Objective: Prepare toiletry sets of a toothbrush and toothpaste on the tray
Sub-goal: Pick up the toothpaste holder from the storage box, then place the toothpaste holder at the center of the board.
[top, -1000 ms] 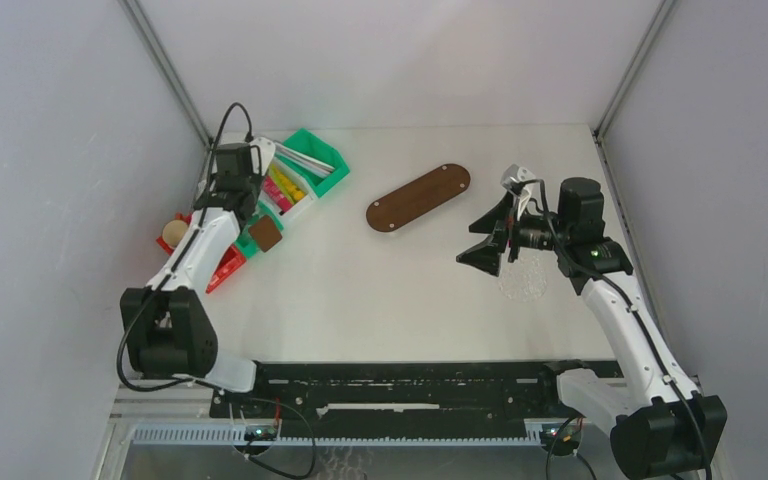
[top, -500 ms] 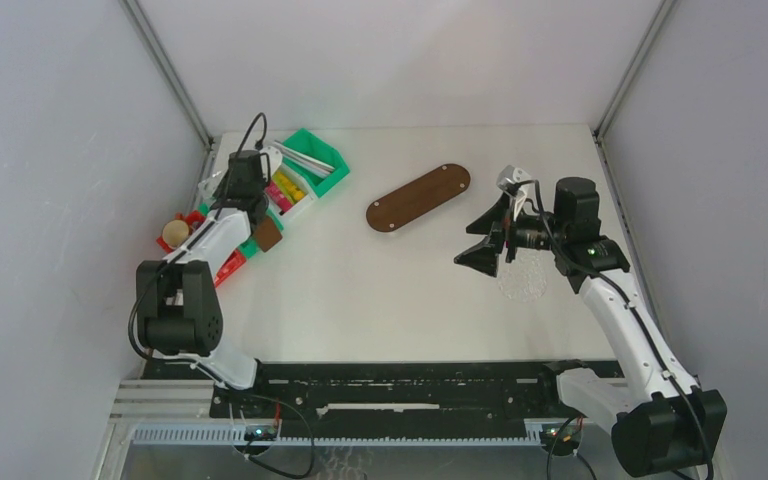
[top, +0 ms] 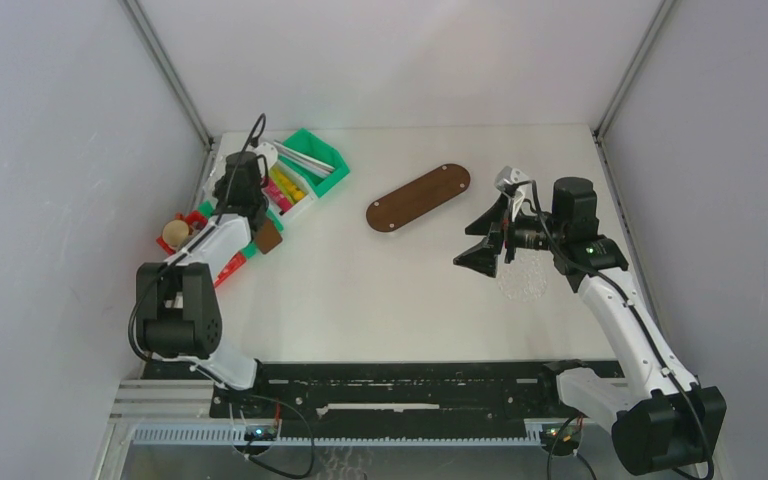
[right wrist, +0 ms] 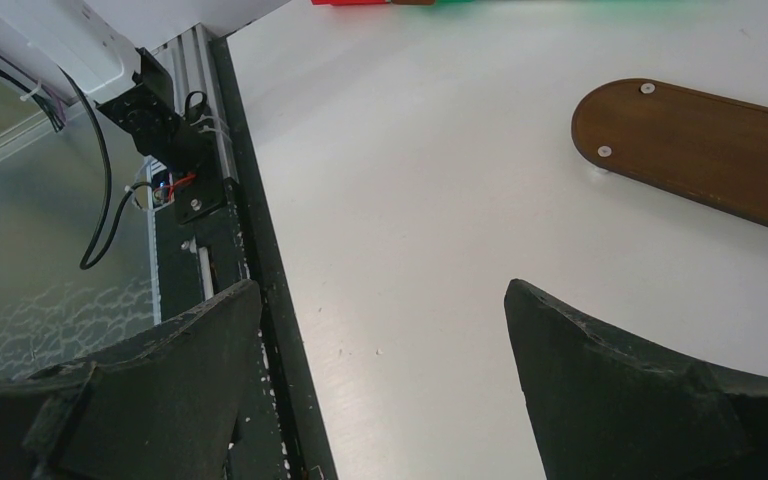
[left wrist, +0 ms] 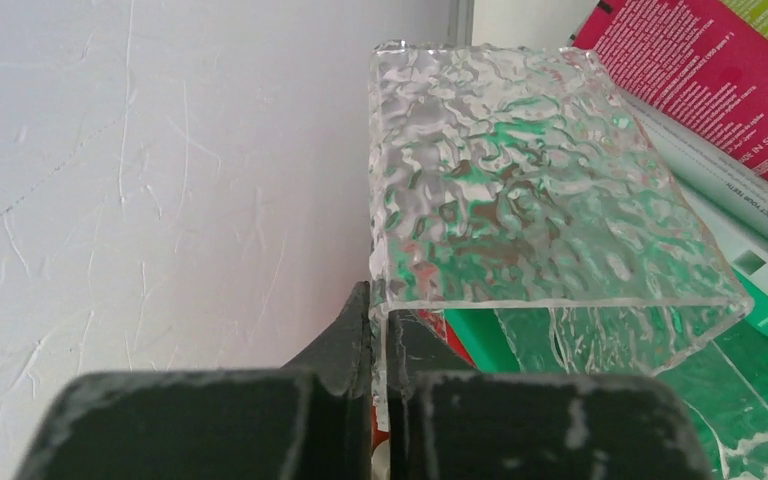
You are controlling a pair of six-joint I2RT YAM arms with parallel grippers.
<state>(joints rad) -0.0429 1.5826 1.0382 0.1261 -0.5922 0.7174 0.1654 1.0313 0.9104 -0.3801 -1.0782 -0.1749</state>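
Note:
My left gripper (left wrist: pixel 380 300) is shut on the left wall of a clear rippled cup (left wrist: pixel 520 180), with the thin wall pinched between both fingers. In the top view this gripper (top: pixel 244 198) hangs over the bins at the table's left edge. White toothbrushes (top: pixel 305 158) lie in a green bin (top: pixel 328 150). Yellow and pink toothpaste tubes (top: pixel 282 187) fill a white bin, and one pink-red tube (left wrist: pixel 700 70) shows behind the cup. The oval brown tray (top: pixel 418 197) (right wrist: pixel 700 140) lies bare at mid-table. To its right my right gripper (top: pixel 475 240) (right wrist: pixel 382 290) hovers open, holding nothing.
A brown cup (top: pixel 267 235) and a red bin (top: pixel 222 268) with a beige cup (top: pixel 173 232) sit by the left arm. A flat, round, clear patterned patch lies under the right arm. The black rail (right wrist: pixel 260 300) runs along the near edge.
The left arm shifted a little over the bins, and its jaws closed onto the clear cup's wall. The right arm barely moved and stayed open.

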